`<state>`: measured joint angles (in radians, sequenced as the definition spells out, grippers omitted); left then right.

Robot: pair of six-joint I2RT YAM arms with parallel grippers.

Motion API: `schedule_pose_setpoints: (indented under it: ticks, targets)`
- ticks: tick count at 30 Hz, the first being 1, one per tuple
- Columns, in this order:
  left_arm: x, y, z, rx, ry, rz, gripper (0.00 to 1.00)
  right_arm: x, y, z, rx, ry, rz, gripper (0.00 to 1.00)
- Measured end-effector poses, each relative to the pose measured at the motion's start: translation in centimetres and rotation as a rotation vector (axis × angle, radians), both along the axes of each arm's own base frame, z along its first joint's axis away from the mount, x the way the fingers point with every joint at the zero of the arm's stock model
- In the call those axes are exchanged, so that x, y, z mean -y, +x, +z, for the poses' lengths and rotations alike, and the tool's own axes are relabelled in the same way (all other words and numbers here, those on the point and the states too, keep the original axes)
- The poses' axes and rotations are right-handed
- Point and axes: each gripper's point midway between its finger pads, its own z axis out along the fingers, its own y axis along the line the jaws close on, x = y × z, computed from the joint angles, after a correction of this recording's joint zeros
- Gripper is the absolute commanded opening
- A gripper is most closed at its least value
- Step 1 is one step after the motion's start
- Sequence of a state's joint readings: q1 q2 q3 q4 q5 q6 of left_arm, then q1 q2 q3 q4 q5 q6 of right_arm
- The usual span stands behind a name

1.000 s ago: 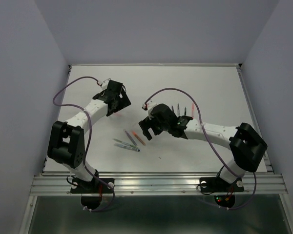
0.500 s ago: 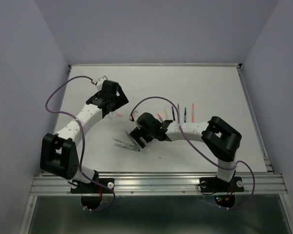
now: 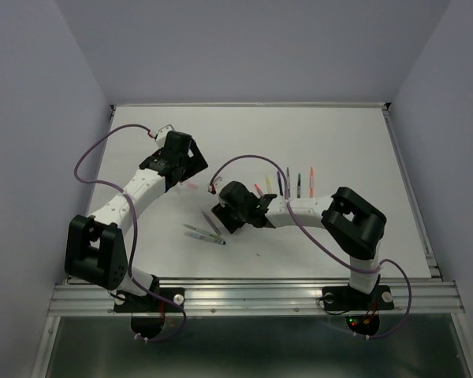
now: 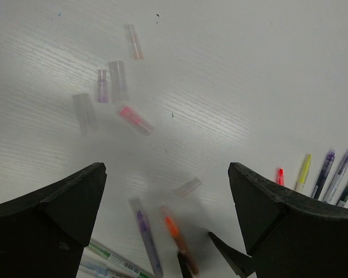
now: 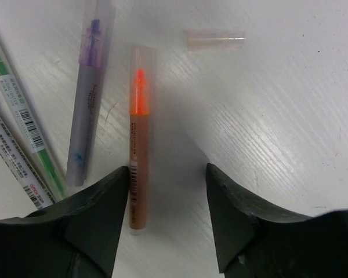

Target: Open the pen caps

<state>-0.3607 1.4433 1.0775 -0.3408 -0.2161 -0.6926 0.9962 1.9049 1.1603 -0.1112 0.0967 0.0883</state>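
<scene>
Pens [image 3: 298, 184] with caps off, about six, lay in a row on the right of a white tabletop [image 3: 339, 134]. Roughly as many loose caps [image 4: 117, 81] sat scattered ahead of the left tool [image 4: 167, 169], which gaped wide and held nothing. The job looked a little over half done: about four capped pens [image 3: 201, 234] lay near the middle, yet to be opened. The right tool [image 5: 168, 171] hung low over them, partly open, straddling an orange pen [image 5: 138, 145] with its clear cap on but not clamping it. A purple pen [image 5: 90, 98] lay just beside. The caps were blurred in the left wrist view, and the top view showed pens only as thin streaks.
</scene>
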Motion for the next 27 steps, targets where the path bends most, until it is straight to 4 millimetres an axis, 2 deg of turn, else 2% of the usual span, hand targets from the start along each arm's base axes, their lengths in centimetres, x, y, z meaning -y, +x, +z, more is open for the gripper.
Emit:
schedule_pose_setpoints:
  ticks: [4, 6, 8, 12, 15, 20, 22, 27]
  targets:
    - [0.1, 0.0, 0.0, -0.001, -0.005, 0.000, 0.99, -0.2, 0.1, -0.1, 0.005, 0.024, -0.009, 0.34]
    - [0.1, 0.0, 0.0, -0.001, -0.008, -0.002, 0.99, -0.4, 0.2, -0.1, 0.010, 0.039, -0.013, 0.31]
    - [0.2, 0.0, 0.0, -0.002, -0.011, -0.005, 0.99, -0.5, 0.2, -0.1, 0.014, 0.048, -0.015, 0.22]
    - [0.4, -0.1, 0.0, -0.005, -0.018, -0.011, 0.99, -0.6, 0.3, -0.1, 0.020, 0.062, -0.018, 0.16]
    - [0.6, -0.1, 0.0, -0.006, -0.026, -0.019, 0.99, -0.4, 0.1, -0.1, 0.021, 0.066, -0.019, 0.06]
    - [1.3, -0.1, 0.2, -0.004, -0.053, -0.045, 0.99, 0.7, -0.4, 0.2, 0.017, 0.062, -0.035, 0.02]
    - [1.7, -0.2, 0.2, -0.005, -0.060, -0.057, 0.98, 1.5, -0.8, 0.7, 0.017, 0.056, -0.052, 0.01]
    - [4.8, -1.1, 0.6, 0.005, -0.084, -0.140, 0.97, 2.0, 0.2, 5.6, 0.091, 0.138, -0.128, 0.01]
